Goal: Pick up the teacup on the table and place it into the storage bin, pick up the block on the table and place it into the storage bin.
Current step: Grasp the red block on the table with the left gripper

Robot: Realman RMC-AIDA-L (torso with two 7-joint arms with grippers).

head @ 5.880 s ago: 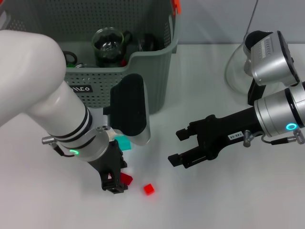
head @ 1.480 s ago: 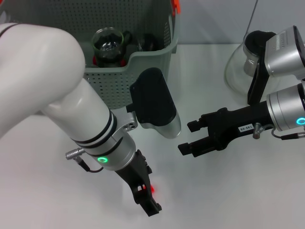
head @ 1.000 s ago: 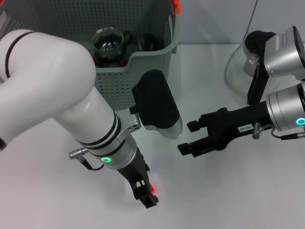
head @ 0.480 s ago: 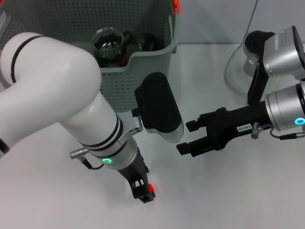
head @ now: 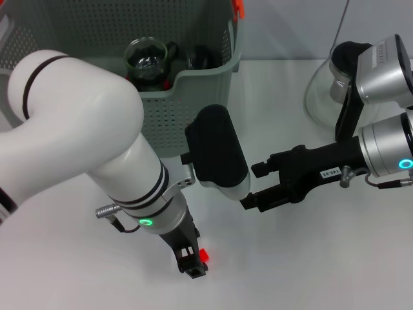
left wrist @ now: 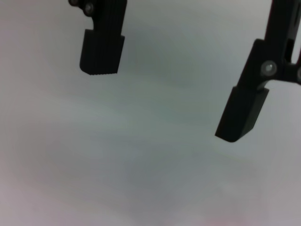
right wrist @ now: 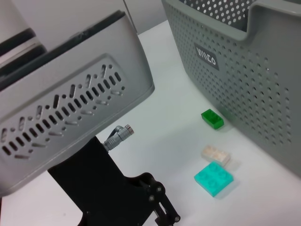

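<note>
A small red block lies on the white table, touching the right side of my left gripper. In the left wrist view the left gripper is open, its black fingers wide apart over bare table with nothing between them. The grey-green storage bin stands at the back, with a glass teacup inside it. My right gripper hovers open at mid-table, right of the left arm. The right wrist view shows the bin wall with green, cream and teal blocks beside it.
A clear glass vessel stands at the back right near my right arm. My bulky left arm covers the table in front of the bin and hides the blocks there in the head view. An orange clip sits on the bin's rim.
My left gripper has moved sideways to the right, and the red block now shows at its right side. The left elbow swung right. The right arm has barely moved.
</note>
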